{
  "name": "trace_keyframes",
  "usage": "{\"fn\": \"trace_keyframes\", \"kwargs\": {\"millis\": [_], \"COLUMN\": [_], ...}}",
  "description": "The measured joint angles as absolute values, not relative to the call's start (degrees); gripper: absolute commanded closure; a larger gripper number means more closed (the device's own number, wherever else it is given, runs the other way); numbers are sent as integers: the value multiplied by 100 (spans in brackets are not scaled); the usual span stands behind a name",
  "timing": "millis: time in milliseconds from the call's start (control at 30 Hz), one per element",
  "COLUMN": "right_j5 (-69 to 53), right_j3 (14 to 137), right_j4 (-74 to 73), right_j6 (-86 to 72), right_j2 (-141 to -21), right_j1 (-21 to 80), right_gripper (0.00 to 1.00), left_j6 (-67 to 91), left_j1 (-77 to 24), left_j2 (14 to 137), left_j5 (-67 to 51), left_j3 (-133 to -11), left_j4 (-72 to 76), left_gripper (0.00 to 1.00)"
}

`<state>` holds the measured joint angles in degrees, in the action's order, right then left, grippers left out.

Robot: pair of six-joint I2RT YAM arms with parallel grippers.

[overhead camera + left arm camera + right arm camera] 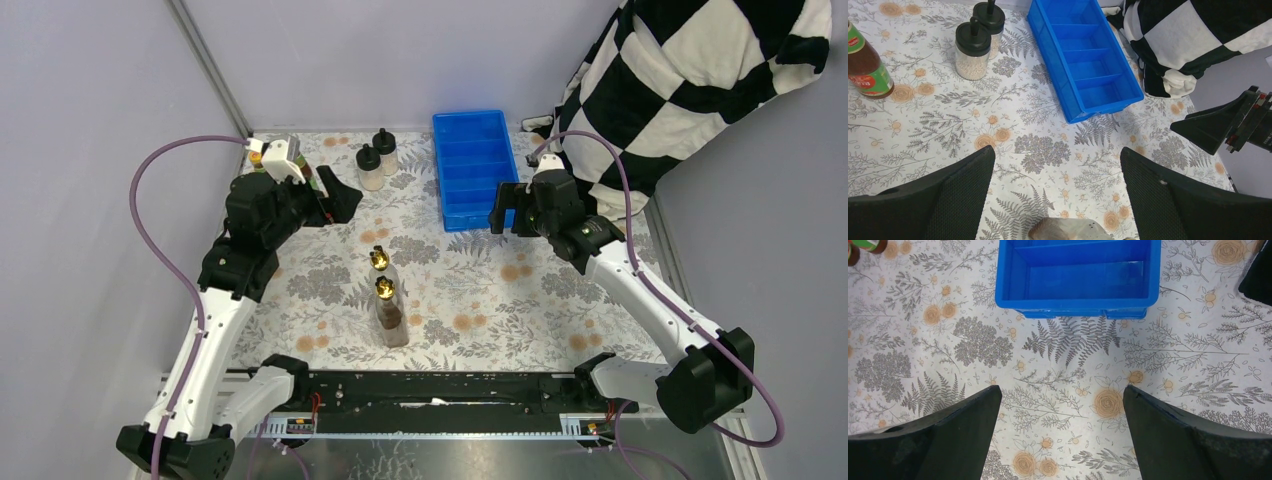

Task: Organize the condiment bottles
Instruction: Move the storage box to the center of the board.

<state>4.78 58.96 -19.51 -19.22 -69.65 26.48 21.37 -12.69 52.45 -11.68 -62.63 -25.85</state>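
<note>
- Condiment bottles [389, 318] stand loose on the desk [480, 290]. None is in the blue tray [470, 205] at the far side, right of centre.
- The two gold-spouted bottles [381, 265] stand one behind the other mid-desk, on the near side.
- The two black-capped jars [972, 50] stand close together at the far side, just left of the tray.
- A dark sauce bottle [865, 67] stands at the far left, beside your left arm. Two jars can be made out.
- Your left end effector [1056, 162] is released, jaws spread wide over bare cloth, grasping nothing.
- Your right end effector [1060, 397] is likewise spread and grasps nothing. It hangs just on the near side of the tray's near wall.
- You appear to be at the opening step, with no bottle picked up yet.
- The next move calls for choosing one bottle and bringing the closer arm down around its body. The left arm suits the sauce bottle or the black-capped pair.
- The gold-spouted pair looks tall and tippy, so grip low on the glass and keep it upright.
</note>
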Motion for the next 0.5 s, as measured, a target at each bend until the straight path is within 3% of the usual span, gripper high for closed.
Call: {"fn": "trace_keyframes", "kwargs": {"millis": [500], "right_j5": [408], "right_j3": [6237], "right_j4": [-2200], "right_j6": [-1806], "right_j2": [-7089], "right_j1": [2648], "right_gripper": [0], "left_j6": [2154], "left_j1": [-1269], "left_j2": [6235], "left_j5": [-1330], "left_j3": [-6270], "left_j4": [-2226], "left_gripper": [1]}}
